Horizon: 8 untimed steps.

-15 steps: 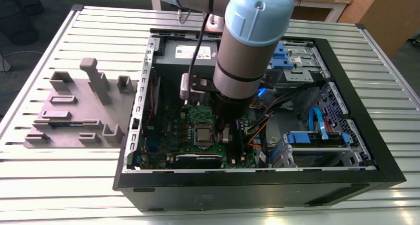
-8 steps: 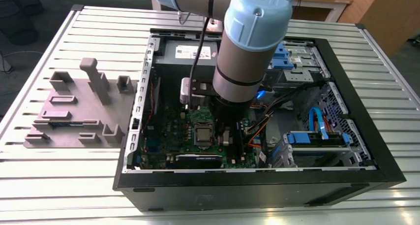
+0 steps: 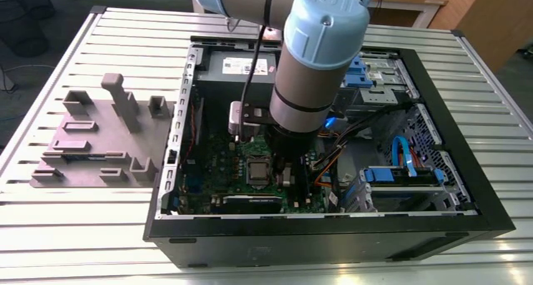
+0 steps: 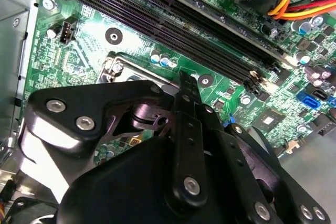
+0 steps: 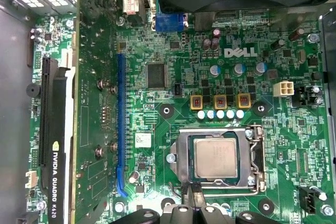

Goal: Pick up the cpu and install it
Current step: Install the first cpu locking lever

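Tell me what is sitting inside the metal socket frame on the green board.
In the first wrist view the cpu lies flat inside the socket frame, silver top showing. What lies beneath it is covered. The pincer is at the frame's edge.

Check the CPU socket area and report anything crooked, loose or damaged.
Nothing stands out. In the first wrist view the cpu lies flat and square inside its socket frame, edges parallel to it, on the motherboard. No visible damage.

Cpu (image 5: 214, 156) top: dull brushed metal. Motherboard (image 5: 173, 82): glossy green. Claw (image 4: 181, 129): matt black.
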Motion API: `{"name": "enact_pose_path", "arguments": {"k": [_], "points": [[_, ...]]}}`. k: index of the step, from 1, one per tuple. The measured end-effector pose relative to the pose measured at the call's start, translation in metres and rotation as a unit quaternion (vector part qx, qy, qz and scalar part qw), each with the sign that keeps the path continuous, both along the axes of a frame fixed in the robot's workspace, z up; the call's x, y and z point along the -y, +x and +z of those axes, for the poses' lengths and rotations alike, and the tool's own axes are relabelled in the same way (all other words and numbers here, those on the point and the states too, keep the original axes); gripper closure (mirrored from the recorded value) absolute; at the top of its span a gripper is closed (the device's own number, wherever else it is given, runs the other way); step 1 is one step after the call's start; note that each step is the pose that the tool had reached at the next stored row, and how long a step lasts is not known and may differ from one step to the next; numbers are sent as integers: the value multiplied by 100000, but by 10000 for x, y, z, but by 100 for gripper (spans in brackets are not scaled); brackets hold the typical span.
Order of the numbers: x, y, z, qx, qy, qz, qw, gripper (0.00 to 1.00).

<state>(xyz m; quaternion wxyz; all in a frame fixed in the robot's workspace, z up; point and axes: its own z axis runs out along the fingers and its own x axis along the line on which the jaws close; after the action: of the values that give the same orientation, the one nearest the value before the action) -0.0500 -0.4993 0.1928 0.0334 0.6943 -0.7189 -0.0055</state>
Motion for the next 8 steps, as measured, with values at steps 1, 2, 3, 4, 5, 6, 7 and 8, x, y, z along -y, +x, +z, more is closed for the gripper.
{"name": "enact_pose_path", "arguments": {"k": [1, 2, 3, 4, 5, 6, 7, 8], "points": [[0, 0, -2, -7, -19, 3, 100000, 90], [1, 0, -3, -8, -22, 4, 100000, 90], [1, 0, -6, -6, -22, 2, 100000, 90], [0, 0, -9, -4, -13, 3, 100000, 90], [0, 0, -13, -5, -14, 2, 100000, 90], [0, 0, -18, -6, -23, 4, 100000, 90], [1, 0, -21, -11, -31, 5, 100000, 90], [1, 0, -26, -12, -37, 2, 100000, 90]]}}
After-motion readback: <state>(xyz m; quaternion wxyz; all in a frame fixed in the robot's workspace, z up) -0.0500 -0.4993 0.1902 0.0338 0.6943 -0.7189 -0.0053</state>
